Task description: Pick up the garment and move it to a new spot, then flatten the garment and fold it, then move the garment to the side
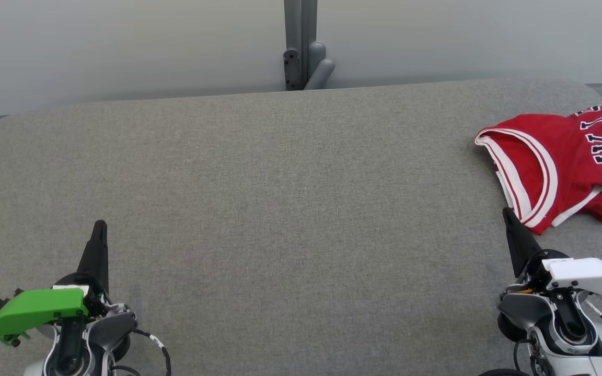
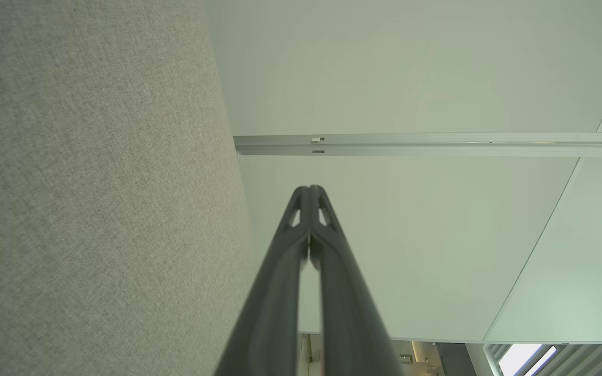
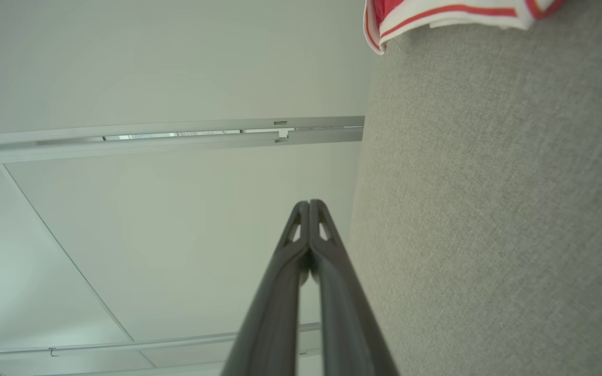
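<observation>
A red sleeveless jersey (image 1: 562,162) with white trim and dark lettering lies folded at the far right of the grey fabric table (image 1: 280,209), partly cut off by the frame's edge. Its white-trimmed edge (image 3: 437,15) shows at the top of the right wrist view. My right gripper (image 1: 505,211) is shut and holds nothing; its tip sits just above and left of the jersey's near corner, apart from it. My left gripper (image 1: 100,224) is shut and holds nothing, far from the jersey at the lower left. Both pairs of fingers (image 2: 309,190) (image 3: 309,203) are pressed together.
A pale wall panel (image 1: 123,47) runs behind the table, with a grey post and hinge bracket (image 1: 303,52) at the middle of the far edge. The table's corners are rounded.
</observation>
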